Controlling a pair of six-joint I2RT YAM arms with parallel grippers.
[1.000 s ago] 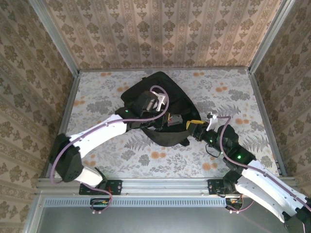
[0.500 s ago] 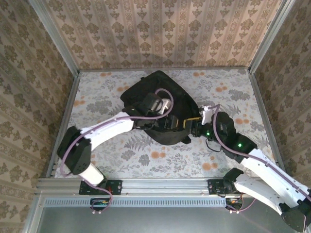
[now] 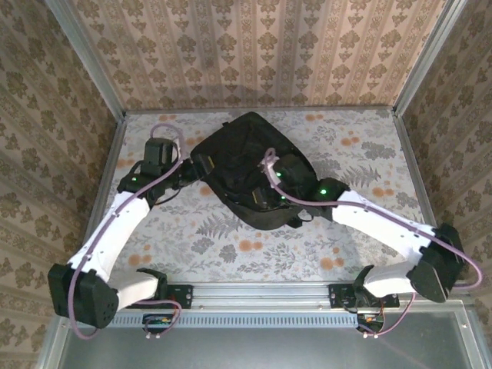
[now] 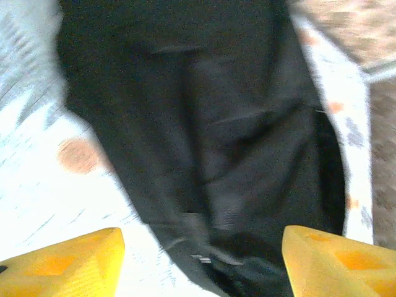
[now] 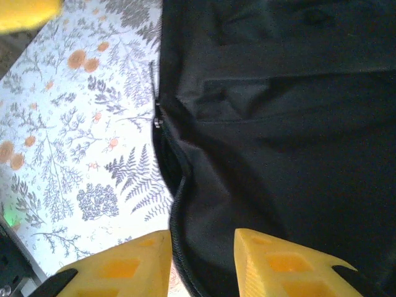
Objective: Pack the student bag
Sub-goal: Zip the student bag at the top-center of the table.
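Large rounded black fabric backpack [image 3: 238,150]: soft, matt woven cloth. Floral-printed table cover [image 3: 361,146]: smooth, matt. Near-edge grey metal rail [image 3: 254,288]: smooth, dull sheen.

Both arms reach forward, the left end effector [image 4: 201,263] spread wide, the right end effector [image 5: 202,247] only narrowly parted.

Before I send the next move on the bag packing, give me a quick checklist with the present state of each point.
1. Left pincer open: ok, its fingers stand wide apart with nothing clamped.
2. Left pincer aimed at the student bag: ok, black fabric lies just ahead of the fingers.
3. Right pincer at the zipper edge: ok, the fingers straddle it.
4. Right pincer gripping firmly: cannot tell, a gap shows beside the fabric.
5. Bag mouth open wide enough to pack: cannot tell.
6. Bag resting flat on the table: ok.
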